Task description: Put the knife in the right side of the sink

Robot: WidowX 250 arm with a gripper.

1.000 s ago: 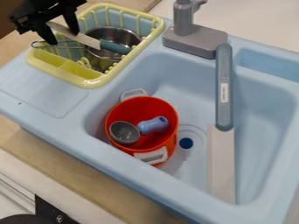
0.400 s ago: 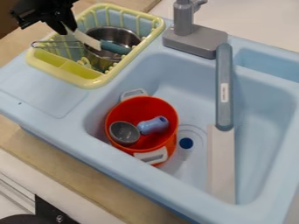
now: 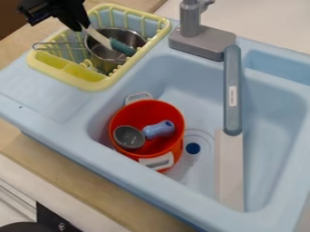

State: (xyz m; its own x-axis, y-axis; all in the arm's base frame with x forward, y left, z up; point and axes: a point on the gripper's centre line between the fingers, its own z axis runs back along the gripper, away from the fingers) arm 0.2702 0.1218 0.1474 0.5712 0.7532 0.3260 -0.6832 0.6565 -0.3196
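Observation:
In the upper left, my black gripper (image 3: 82, 28) is shut on the pale blade of the knife (image 3: 122, 46). The knife slants down to the right, its teal handle lying over the metal pot in the yellow dish rack; whether it touches the pot I cannot tell. The light blue sink (image 3: 266, 108) fills much of the middle and right, with a grey-blue utensil handle and a flat pale strip running down across its right part.
The dish rack (image 3: 91, 84) holds the metal pot (image 3: 113, 34) with its wire handle. A grey faucet (image 3: 200, 43) stands behind the sink. In the basin's left part sits a red bucket (image 3: 158, 108) with a grey ladle-like cup and a blue piece inside.
The gripper's fingers have closed on the blade, and the gripper has moved slightly right. The knife has shifted a little and now slants more steeply.

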